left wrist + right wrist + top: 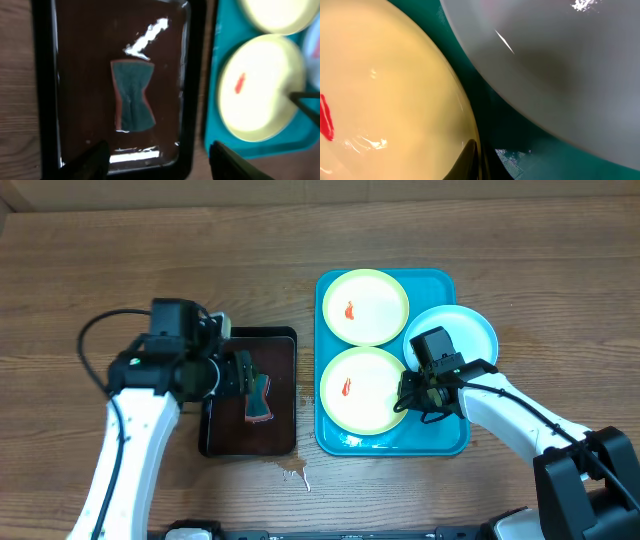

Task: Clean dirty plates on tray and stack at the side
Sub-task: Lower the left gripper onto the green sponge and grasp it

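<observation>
On the turquoise tray [440, 442] lie two pale yellow-green plates, the far one [365, 307] and the near one [355, 390], each with a small red smear. A pale blue-white plate [455, 338] rests over the tray's right rim. My right gripper [411, 393] is shut on the near plate's right rim; in the right wrist view a dark finger [470, 160] lies on that yellow rim [395, 90], with the blue-white plate [560, 65] beside it. My left gripper [160, 159] hangs open over a teal sponge with an orange edge [132, 95], not touching it.
The sponge [258, 398] lies in a small black tray [215, 442] with a wet dark brown floor, left of the turquoise tray [220, 90]. A small wet spot [293, 472] marks the wooden table in front of it. The left arm's cable [90, 345] loops at the left.
</observation>
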Controlling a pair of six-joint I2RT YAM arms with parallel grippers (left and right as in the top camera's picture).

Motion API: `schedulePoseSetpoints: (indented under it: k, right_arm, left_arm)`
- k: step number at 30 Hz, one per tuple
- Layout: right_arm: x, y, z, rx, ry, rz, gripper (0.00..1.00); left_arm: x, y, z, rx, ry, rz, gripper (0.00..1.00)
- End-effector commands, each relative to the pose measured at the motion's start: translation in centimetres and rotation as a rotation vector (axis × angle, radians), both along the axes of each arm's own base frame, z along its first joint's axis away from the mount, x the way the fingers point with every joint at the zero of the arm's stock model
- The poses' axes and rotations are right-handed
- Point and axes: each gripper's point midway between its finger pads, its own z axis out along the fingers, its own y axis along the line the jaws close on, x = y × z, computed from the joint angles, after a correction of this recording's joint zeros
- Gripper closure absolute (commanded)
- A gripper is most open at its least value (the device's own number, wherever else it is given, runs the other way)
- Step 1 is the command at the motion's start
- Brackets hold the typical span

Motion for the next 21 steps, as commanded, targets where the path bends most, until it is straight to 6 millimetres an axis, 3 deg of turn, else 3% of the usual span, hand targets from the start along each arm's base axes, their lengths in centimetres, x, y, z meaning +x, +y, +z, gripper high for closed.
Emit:
schedulePoseSetpoints:
  k: [1,5,14,17,21]
  right_arm:
    - [-0.4,-0.7,-0.8,-0.037,0.018,0.012,0.96]
    - [-0.4,-0.7,-0.8,-0.037,0.017,0.012,0.96]
    - [-0.4,-0.7,-0.8,-0.038,0.018,0.012,0.96]
    - [-0.4,-0.7,-0.8,-0.038,0.018,0.012,0.96]
    - [-0.4,-0.7,-0.8,-0.037,0.018,0.012,0.96]
  left_arm:
    - [0.1,-0.1,-3.2,0.046,0.079,0.012,0.42]
    - [1.0,0.0,-6.1,0.156,0.126,0.027,0.53]
    - [0.5,-0.1,-11.7,0.279,0.278,0.054,0.61]
    - [0.3,-0.1,-12.7,0.285,0.308,0.055,0.72]
    - [0.7,-0.2,-13.0,0.282,0.295,0.055,0.93]
